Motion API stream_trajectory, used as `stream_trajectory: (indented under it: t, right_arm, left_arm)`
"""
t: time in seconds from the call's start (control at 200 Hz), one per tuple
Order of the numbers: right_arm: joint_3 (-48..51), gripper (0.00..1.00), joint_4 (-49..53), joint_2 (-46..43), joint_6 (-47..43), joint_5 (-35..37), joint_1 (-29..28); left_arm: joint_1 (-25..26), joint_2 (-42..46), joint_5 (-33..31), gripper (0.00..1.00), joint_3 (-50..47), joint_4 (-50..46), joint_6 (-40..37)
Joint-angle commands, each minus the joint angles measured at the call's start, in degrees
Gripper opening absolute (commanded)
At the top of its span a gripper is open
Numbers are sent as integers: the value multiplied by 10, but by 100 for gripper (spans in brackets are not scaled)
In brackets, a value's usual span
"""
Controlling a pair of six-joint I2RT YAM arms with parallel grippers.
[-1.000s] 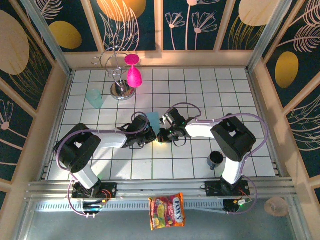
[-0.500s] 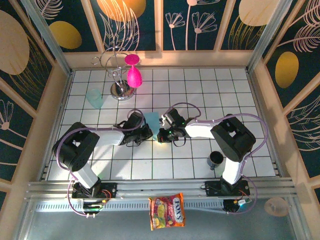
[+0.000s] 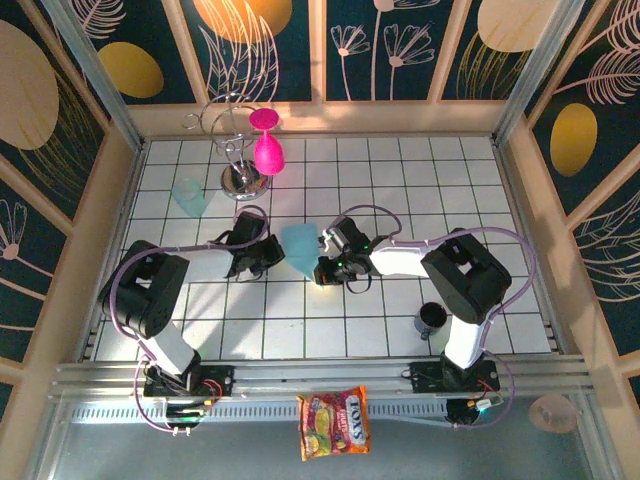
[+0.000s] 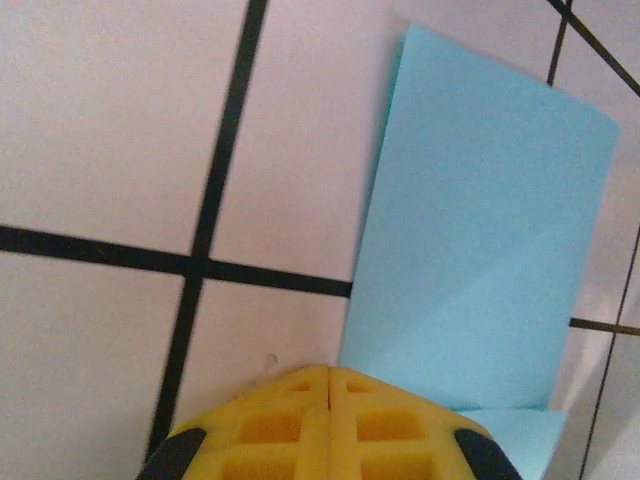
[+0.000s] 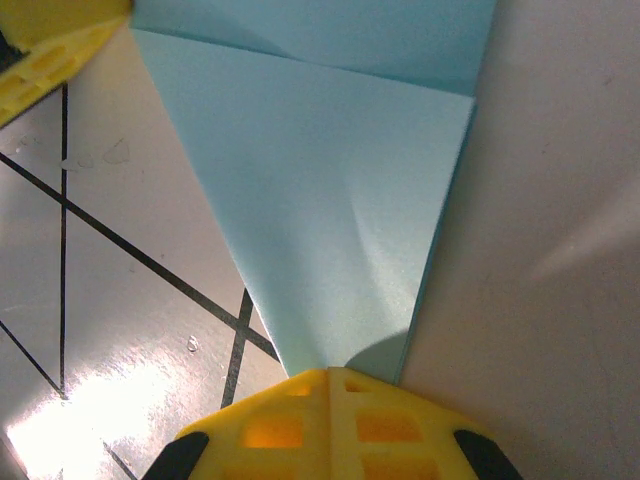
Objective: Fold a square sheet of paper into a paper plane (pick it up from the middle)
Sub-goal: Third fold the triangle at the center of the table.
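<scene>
Pressing together, yellow fingers of left gripper (image 4: pixel 328 378) show no gap; tips sit at near edge of square sheet of paper (image 4: pixel 480 250), by its lower corner. Right gripper (image 5: pixel 325 378) fingers likewise together, meeting narrow point of folded sheet; whether point is pinched, cannot tell. Sheet lies creased on gridded table (image 3: pixel 400 190), mid-table between both grippers, diagonal folds tapering toward right gripper. Teal cup (image 3: pixel 188 196) well apart, far left.

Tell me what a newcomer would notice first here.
The creased light-blue paper sheet lies in the middle of the white gridded table. Its narrow point runs to the closed right pincer, and the closed left pincer is at its other edge. One bright pink goblet hangs on a chrome wire rack at the far left.
</scene>
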State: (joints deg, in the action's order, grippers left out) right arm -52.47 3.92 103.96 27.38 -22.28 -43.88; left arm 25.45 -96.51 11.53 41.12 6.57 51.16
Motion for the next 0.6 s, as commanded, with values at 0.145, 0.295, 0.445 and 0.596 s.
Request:
stream_trajectory:
  t: [0.145,0.295,0.445,0.596]
  right_arm:
    - [19,0,77,30,-3,60,10]
    - [5,0,70,18,-22,42,16]
    - [-4,0,73,12,-76,39,29]
    - [-16,0,79,-7,-128,73,33]
  left_arm:
    - [-8,62,-13,3,30,-39,-31]
    - [26,87,-2,5,26,-31,-15]
    - [69,48,28,6,28,6,8]
    - [82,1,46,4,39,31,19]
